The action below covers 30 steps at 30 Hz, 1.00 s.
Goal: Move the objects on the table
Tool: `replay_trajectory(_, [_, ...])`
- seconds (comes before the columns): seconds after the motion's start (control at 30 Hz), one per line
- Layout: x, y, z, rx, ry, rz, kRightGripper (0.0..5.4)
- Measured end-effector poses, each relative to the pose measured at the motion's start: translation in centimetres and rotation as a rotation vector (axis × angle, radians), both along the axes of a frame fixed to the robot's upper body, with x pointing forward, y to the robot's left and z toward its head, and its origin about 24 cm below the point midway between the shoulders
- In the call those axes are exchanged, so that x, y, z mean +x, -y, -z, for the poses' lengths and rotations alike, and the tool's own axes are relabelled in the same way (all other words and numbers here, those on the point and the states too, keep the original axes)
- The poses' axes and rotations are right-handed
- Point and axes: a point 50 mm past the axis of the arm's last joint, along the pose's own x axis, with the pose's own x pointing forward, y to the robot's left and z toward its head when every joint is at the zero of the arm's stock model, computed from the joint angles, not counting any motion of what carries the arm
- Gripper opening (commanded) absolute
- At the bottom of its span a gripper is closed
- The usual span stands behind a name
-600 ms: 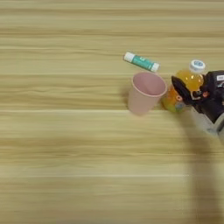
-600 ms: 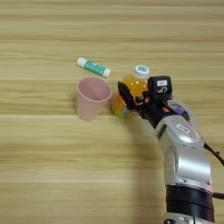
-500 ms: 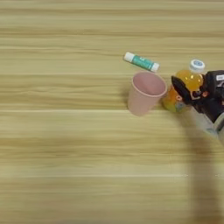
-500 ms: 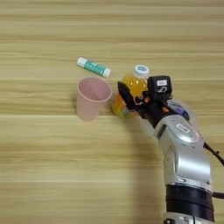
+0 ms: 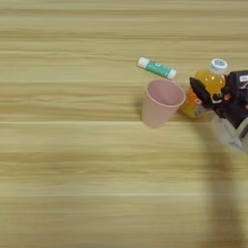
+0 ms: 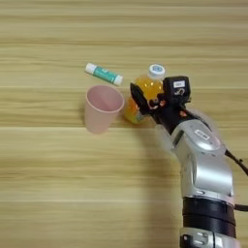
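On the light wooden surface (image 6: 48,184), the silver arm's black two-fingered tool (image 6: 145,99) clasps a small orange juice bottle with white cap (image 6: 147,87), just beside an upright pink paper cup (image 6: 101,109); a white-and-teal glue stick (image 6: 103,74) lies behind.

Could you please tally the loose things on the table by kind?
Bottles: 1, the orange juice bottle at the right gripper.
Cups: 1, the pink paper cup.
Glue sticks: 1, the white-and-teal glue stick.
Containers: 1, the translucent whitish container partly under the right arm.
Total: 4.
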Motion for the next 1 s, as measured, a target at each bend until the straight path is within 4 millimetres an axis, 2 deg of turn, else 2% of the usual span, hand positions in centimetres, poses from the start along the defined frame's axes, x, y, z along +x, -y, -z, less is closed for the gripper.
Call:
replay_trajectory(0.5, [1.1, -1.4, -4.0, -0.042, 0.120, -0.044, 3.53])
replay_trajectory(0.83, [3.0, -3.7, -6.2, -0.101, 0.172, -0.118, 3.53])
replay_trajectory(1.0, [3.7, -5.6, -7.3, -0.115, 0.204, -0.177, 3.53])
